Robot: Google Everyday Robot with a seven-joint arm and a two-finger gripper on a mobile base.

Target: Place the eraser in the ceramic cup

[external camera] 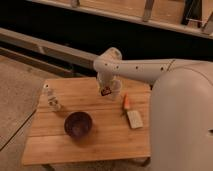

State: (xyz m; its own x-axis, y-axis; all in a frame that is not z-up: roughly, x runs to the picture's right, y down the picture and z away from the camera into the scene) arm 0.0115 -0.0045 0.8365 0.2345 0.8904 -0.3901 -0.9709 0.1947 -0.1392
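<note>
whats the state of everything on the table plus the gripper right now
ceramic cup: upright
eraser: held above the table, not yet in the ceramic cup
gripper: jaws shut on the eraser, beside the ceramic cup
purple bowl: upright, looks empty
white figure: standing
orange piece: lying on the table
pale block: lying flat

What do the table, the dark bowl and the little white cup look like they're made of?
The table looks like wood: honey-coloured planks with visible seams, matte. The bowl is dark purple with a slight sheen, perhaps glazed ceramic or plastic. The cup is plain white and smooth, probably ceramic. The gripper holds the eraser right beside the cup.
</note>
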